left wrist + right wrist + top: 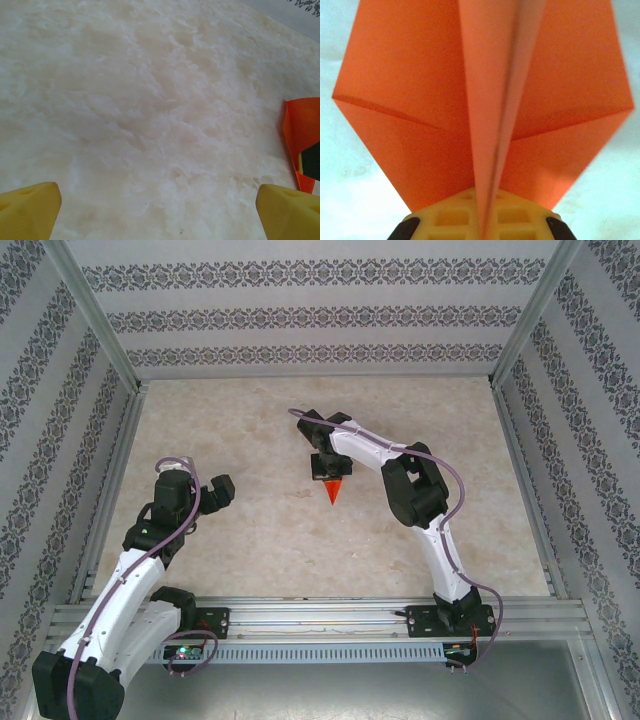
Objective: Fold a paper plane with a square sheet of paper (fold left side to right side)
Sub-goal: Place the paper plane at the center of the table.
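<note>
Plane (332, 492) (415, 75) near bench (260, 550) middle, sharp tip toward arm bases. Right jaws closed tight on plane's centre fold at end opposite tip; 2 wings spread either side of fold. Cannot tell whether plane touches bench. Left jaws wide apart, holding nothing, over bare bench well left of plane, yellow pads (27, 210) pointing toward plane.
</note>
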